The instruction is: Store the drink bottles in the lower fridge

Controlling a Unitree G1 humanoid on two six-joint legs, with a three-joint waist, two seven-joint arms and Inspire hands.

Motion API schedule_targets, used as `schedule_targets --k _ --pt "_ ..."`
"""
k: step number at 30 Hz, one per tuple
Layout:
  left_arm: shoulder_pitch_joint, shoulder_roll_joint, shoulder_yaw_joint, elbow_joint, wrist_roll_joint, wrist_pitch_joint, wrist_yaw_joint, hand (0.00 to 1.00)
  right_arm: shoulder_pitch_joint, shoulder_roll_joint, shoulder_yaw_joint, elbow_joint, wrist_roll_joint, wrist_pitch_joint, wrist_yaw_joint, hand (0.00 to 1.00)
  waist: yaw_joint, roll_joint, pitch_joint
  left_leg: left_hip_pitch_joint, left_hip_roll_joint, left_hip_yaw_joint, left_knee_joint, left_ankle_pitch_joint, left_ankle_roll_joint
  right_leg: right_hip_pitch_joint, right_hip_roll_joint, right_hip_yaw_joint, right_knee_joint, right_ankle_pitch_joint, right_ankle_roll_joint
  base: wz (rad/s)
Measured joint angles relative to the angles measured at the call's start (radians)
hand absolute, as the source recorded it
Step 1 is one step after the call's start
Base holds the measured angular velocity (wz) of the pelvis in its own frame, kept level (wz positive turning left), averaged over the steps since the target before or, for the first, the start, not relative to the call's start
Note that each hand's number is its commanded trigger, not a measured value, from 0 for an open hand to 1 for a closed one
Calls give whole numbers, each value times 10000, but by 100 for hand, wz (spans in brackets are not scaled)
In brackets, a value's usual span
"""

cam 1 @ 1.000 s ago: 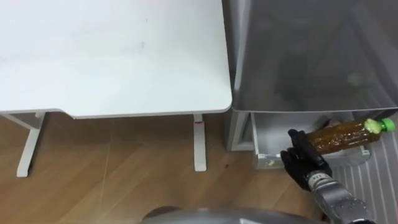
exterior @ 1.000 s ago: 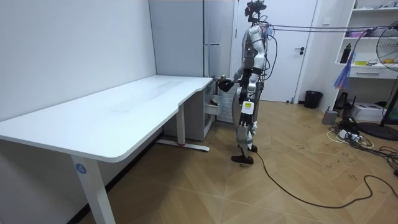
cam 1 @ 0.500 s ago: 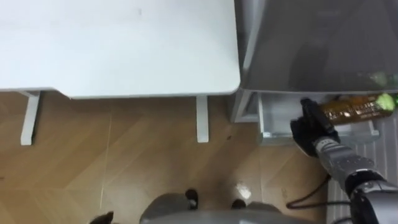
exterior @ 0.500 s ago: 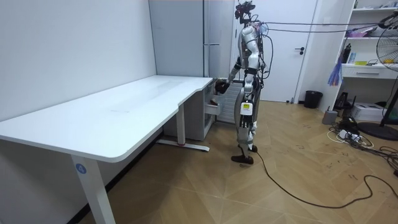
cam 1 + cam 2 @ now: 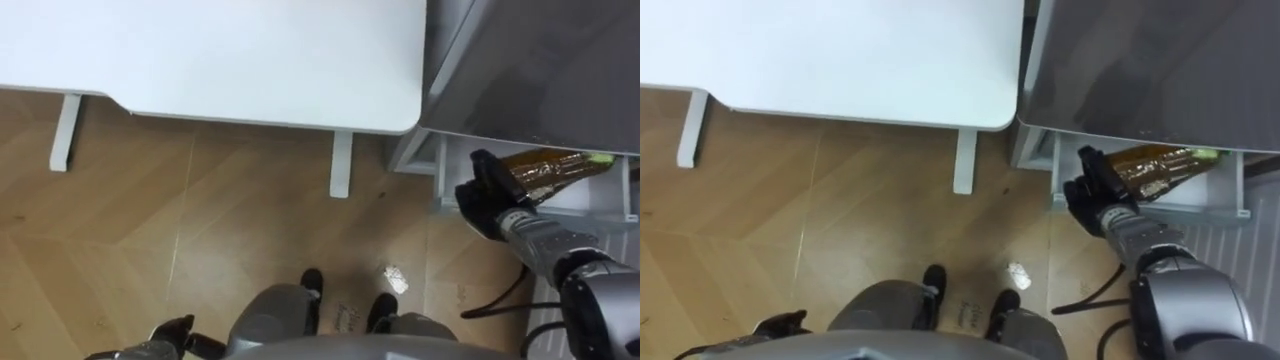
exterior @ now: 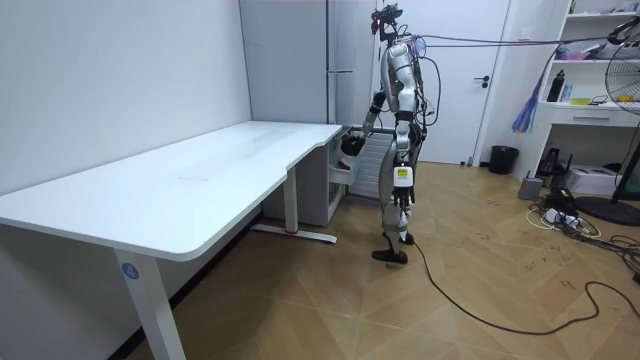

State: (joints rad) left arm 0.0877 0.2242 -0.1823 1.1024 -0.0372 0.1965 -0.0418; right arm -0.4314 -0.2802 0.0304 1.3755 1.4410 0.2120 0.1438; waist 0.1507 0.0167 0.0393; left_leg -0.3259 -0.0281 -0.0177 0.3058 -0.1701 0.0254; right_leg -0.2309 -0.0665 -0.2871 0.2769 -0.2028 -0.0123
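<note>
My right hand (image 5: 487, 203) is shut on the base of an amber drink bottle (image 5: 548, 168) with a green cap. It holds the bottle lying sideways over the open white lower drawer (image 5: 440, 182) of the grey fridge (image 5: 540, 70). The cap end lies under the fridge's front edge. The right eye view gives the same hand (image 5: 1092, 192) and bottle (image 5: 1160, 164). In the room view I stand upright facing the fridge (image 6: 300, 60), with the right hand (image 6: 350, 146) held out above the drawer (image 6: 342, 174). My left hand (image 5: 168, 334) hangs low by my side.
The white desk (image 5: 220, 50) adjoins the fridge on its left, with one leg (image 5: 341, 165) close to the drawer. A small white scrap (image 5: 391, 279) lies on the wooden floor by my feet. A ribbed white panel (image 5: 1240, 262) lies right of the drawer.
My right hand has carried the bottle further in over the drawer, so its cap now lies under the fridge's edge. The eye view has tipped down towards my feet.
</note>
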Motion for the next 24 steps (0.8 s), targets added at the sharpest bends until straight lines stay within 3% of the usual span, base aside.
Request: schedule_targets --k 14,24 --pt "-5 -86 -2 -7 -5 -10 162 0 -478 -20 63 -2 -1125 -146 579 0 33 20 4 -336 6 -6 252 18 15 -288 -51 -148 232 4 -7 0" --pt "1 -87 -7 -6 26 -13 111 0 -490 -62 57 -3 -1114 -151 788 0 -38 26 -1 -339 -2 -17 390 69 73 -304 -108 -92 484 2 -9 0"
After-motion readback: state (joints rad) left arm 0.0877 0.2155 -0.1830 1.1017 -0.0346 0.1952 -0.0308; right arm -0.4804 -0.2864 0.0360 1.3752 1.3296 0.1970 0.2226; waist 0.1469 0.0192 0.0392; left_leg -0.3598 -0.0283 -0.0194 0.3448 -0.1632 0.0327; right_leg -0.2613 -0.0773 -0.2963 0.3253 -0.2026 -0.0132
